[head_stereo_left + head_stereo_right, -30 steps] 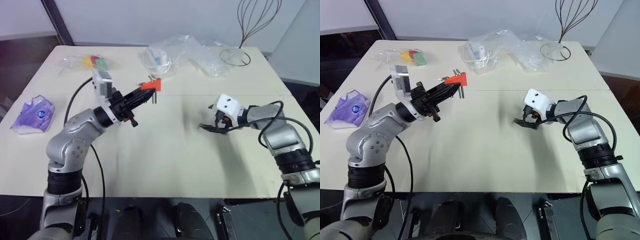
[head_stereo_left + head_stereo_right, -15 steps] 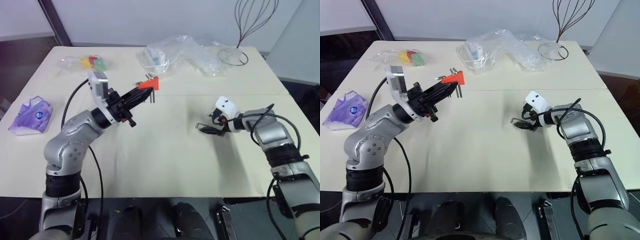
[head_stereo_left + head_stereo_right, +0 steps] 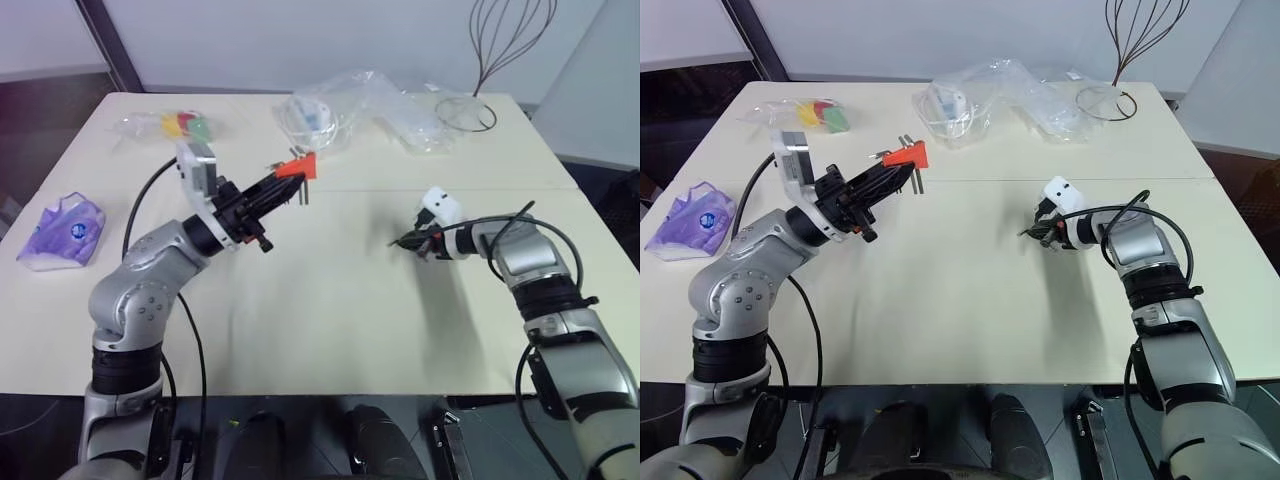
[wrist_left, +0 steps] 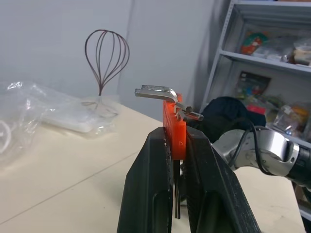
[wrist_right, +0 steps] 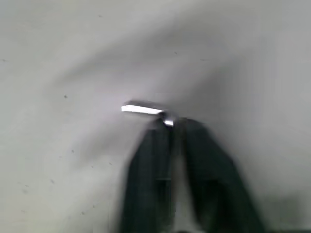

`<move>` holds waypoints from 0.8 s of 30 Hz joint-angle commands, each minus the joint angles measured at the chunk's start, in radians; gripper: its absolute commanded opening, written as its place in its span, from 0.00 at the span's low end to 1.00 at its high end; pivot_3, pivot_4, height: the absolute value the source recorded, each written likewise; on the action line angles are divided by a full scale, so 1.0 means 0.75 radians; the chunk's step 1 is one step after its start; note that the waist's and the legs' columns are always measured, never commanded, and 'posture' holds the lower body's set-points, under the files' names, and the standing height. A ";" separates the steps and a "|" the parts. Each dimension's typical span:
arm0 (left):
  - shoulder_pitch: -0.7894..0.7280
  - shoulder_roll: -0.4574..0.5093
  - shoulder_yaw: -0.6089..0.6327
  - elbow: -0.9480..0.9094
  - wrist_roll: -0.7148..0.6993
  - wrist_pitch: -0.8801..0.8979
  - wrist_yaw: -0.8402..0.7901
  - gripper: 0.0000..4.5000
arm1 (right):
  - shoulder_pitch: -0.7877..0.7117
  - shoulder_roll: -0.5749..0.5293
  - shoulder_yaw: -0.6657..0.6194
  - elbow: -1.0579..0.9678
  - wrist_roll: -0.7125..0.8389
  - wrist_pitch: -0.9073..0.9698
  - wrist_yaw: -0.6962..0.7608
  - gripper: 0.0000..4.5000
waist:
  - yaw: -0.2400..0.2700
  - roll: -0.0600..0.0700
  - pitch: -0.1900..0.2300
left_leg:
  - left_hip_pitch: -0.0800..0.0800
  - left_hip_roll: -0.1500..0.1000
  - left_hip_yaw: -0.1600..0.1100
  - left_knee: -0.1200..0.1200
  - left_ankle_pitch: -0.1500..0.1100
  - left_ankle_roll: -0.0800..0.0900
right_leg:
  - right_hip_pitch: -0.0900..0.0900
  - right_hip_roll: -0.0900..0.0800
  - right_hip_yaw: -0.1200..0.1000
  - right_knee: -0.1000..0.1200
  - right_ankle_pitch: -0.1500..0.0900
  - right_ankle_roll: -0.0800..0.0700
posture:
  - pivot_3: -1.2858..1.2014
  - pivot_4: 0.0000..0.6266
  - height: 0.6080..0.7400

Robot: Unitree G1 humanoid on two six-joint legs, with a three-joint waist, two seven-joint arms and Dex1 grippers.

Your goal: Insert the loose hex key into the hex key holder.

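Closing since a second ago, the right gripper (image 3: 1038,231) now pinches the thin dark L-shaped hex key (image 5: 144,109) just above the cream bench (image 3: 970,300). Farther left, the left gripper (image 3: 290,186) (fingers clamped) holds the red-orange plastic hex key holder (image 3: 300,166) aloft, well apart from the key.

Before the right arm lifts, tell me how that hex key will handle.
The hex key looks like thin metal, so probably stiff and light. It seems pinched near one end by the right hand, so it may pivot or slip in the fingers. Its bent end likely keeps it from rolling if dropped on the table.
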 commanded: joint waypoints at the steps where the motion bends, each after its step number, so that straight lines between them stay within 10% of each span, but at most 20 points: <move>1: -0.016 0.000 0.006 -0.032 0.001 -0.035 0.005 0.00 | 0.023 0.021 0.011 -0.044 0.028 0.085 0.033 0.01 | 0.001 0.000 0.000 | 0.000 0.000 0.000 0.000 0.000 0.000 | 0.000 0.000 0.000 0.000 0.000 0.000 | 0.52 0.24 1.00; 13: -0.095 -0.006 -0.009 0.045 0.021 -0.053 -0.003 0.00 | 0.002 0.469 -0.501 -0.581 0.371 -0.257 -0.559 0.01 | 0.003 0.001 0.001 | -0.002 0.000 0.000 -0.001 0.000 0.000 | -0.003 0.000 0.000 0.001 0.000 0.000 | 0.52 0.24 1.00; 24: -0.222 -0.018 -0.039 0.166 0.074 -0.086 -0.030 0.00 | -0.064 0.836 -0.453 -0.736 0.448 -0.616 -0.844 0.01 | 0.000 0.001 0.001 | -0.002 0.000 -0.001 -0.002 0.000 0.000 | -0.003 0.000 -0.001 0.001 0.000 0.000 | 0.52 0.24 1.00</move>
